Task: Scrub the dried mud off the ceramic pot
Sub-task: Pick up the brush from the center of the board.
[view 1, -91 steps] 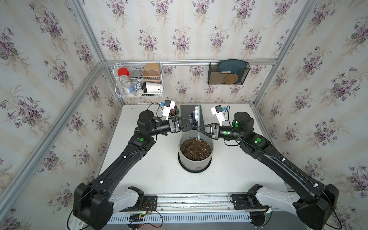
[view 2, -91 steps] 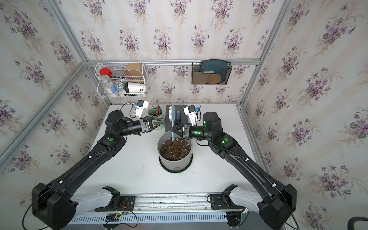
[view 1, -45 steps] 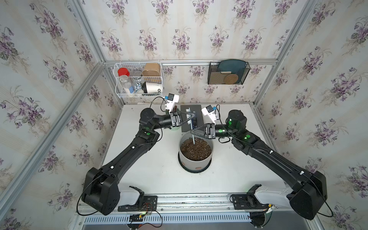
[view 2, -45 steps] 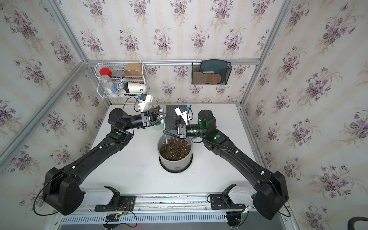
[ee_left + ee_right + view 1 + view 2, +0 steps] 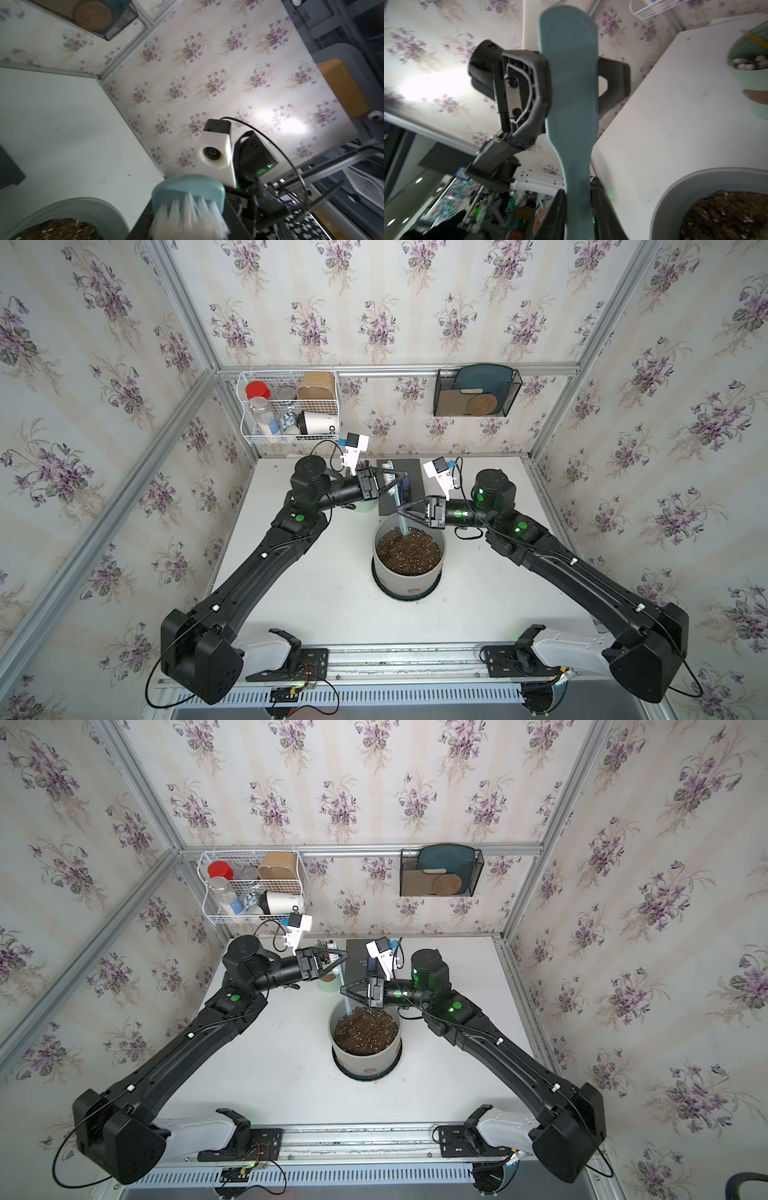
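The ceramic pot (image 5: pixel 399 587) (image 5: pixel 365 1065) is light grey, full of dark soil, and stands on a black saucer mid-table. Dried mud (image 5: pixel 414 591) (image 5: pixel 368 1071) shows as a reddish patch low on its front wall. A pale blue brush (image 5: pixel 400 510) (image 5: pixel 571 83) (image 5: pixel 188 191) stands over the pot's far rim. My left gripper (image 5: pixel 395 483) (image 5: pixel 343 959) (image 5: pixel 189 216) is shut on the brush's bristled head. My right gripper (image 5: pixel 401 512) (image 5: pixel 345 992) (image 5: pixel 578 207) flanks the handle closely; blur hides whether its fingers (image 5: pixel 600 207) still press.
A mint-green pencil cup (image 5: pixel 368 506) (image 5: pixel 753 83) stands just behind the left gripper. A dark book (image 5: pixel 359 961) lies at the back of the table. A wire basket (image 5: pixel 291 406) and a black holder (image 5: pixel 476 391) hang on the back wall.
The left gripper has closed on the brush head. The right arm has shifted left with the handle, over the pot's far rim.
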Controlling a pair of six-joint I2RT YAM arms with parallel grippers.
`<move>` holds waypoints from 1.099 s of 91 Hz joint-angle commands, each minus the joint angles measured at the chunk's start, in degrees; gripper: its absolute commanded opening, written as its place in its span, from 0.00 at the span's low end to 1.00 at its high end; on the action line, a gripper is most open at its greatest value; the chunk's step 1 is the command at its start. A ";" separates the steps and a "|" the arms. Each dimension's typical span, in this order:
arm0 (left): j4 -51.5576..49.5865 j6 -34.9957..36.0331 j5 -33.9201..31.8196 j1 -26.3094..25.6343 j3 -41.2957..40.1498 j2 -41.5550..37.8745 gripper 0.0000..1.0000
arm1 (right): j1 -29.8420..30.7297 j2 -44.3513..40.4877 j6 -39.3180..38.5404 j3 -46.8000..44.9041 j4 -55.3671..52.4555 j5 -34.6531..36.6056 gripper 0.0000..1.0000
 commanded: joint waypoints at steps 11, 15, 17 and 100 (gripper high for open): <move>-16.42 0.13 -14.25 -0.30 1.40 -0.90 0.00 | 7.89 2.59 -11.29 7.69 -18.57 35.23 0.71; -16.02 -0.65 -14.12 -0.30 1.11 -1.09 0.00 | 7.92 3.06 -11.03 7.89 -18.59 36.35 0.71; -16.02 -0.93 -14.17 -0.35 0.93 -1.19 0.00 | 7.94 3.34 -10.99 8.05 -18.66 36.64 0.70; -18.96 2.17 -22.32 0.12 -1.47 -2.82 0.51 | 8.12 3.40 -8.76 5.11 -16.21 31.44 0.00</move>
